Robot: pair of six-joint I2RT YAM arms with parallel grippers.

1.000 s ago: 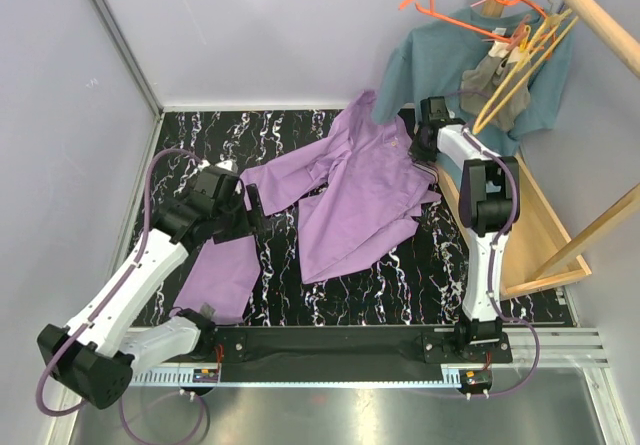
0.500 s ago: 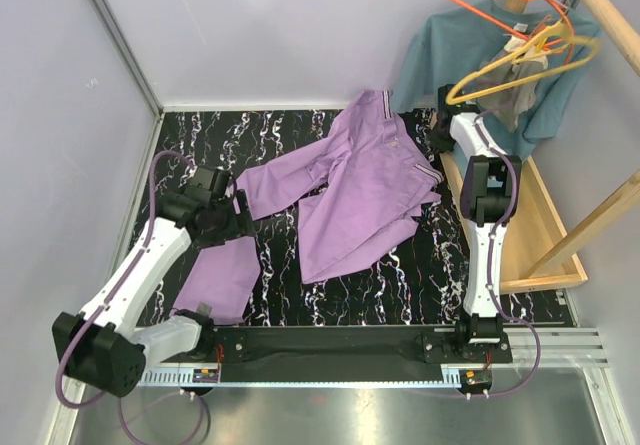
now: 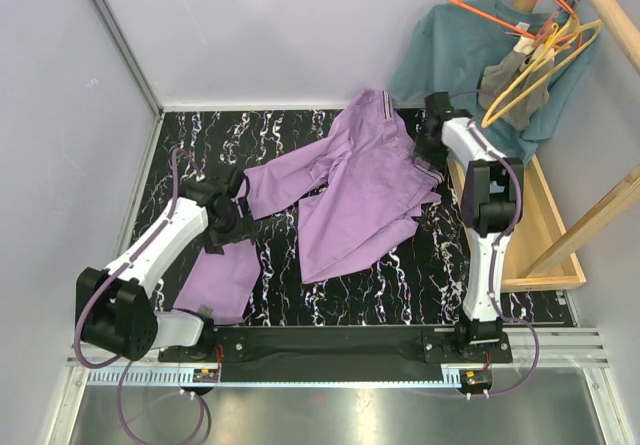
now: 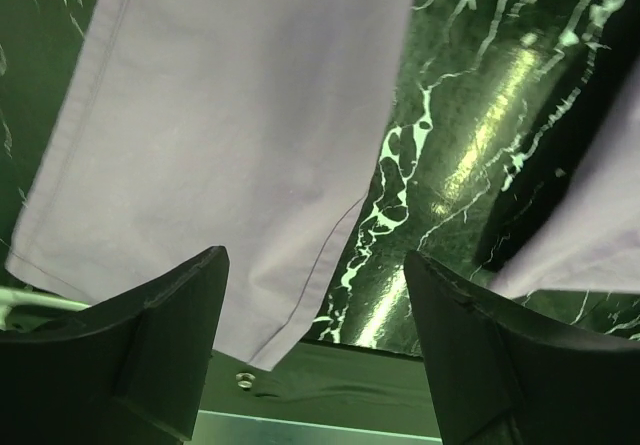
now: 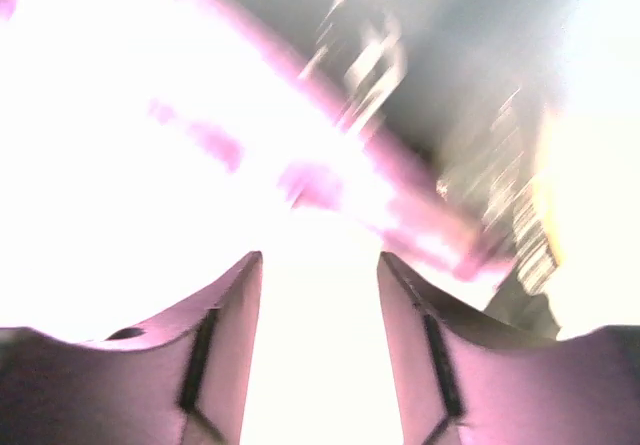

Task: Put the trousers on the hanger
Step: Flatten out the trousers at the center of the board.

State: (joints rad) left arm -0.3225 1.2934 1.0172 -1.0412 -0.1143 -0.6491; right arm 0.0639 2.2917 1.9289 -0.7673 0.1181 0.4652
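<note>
- R claw (image 5: 318, 261): jaws apart, nothing gripped; wrist view glared out. Sits at the waist end of the cloth.
- L claw (image 4: 315, 260): jaws wide, empty, over a leg hem.
- Soft lilac cloth trousers (image 3: 360, 200): limp, creased, on black marble-look table (image 3: 400, 285); long axis waist far-R to legs near-L.
- Thin yellow plastic triangular hanger (image 3: 505, 103): hangs up-R of R claw, apart from it; R arm nearer.

Left gripper (image 4: 314, 265) reaches forward, jaws spread wide; right gripper (image 5: 319, 265), extended far, stands parted.
</note>
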